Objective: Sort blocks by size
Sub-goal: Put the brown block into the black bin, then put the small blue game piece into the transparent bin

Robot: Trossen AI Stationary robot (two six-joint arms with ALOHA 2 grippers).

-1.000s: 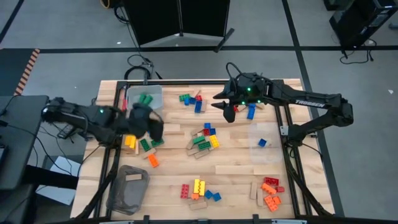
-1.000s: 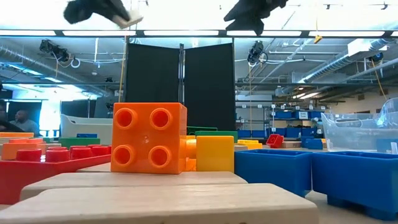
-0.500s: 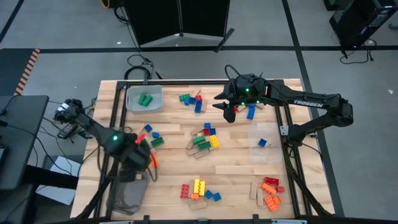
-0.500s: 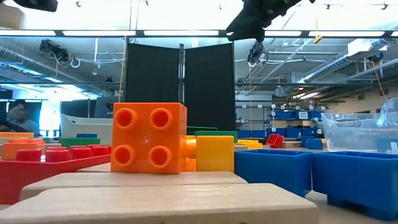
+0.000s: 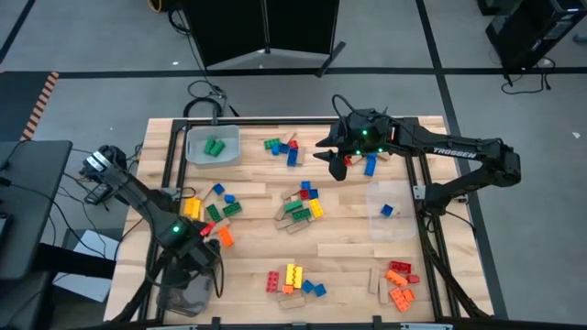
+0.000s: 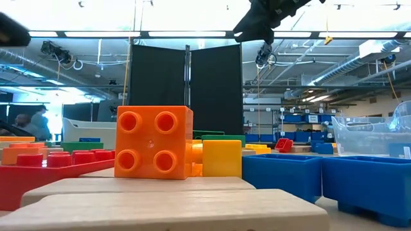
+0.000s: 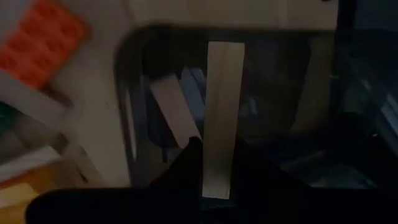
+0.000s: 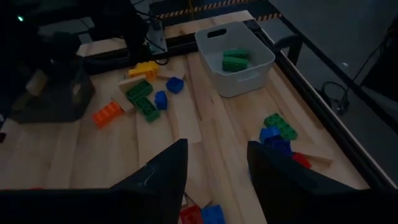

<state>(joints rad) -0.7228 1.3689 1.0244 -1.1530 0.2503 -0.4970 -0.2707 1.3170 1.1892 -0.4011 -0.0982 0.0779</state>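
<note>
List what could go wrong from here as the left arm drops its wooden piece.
The left gripper holds a long wooden strip roughly level over the grey bin; released, it may tip and lean out over the rim. The right gripper hangs over a blue-green cluster and could scatter it by descending.

A white bin held green bricks; the pale wooden table carried red, blue, yellow, orange bricks.

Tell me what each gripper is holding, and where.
Left gripper pinches a tan wooden piece by its end, over the grey bin. Right gripper: nothing.
</note>
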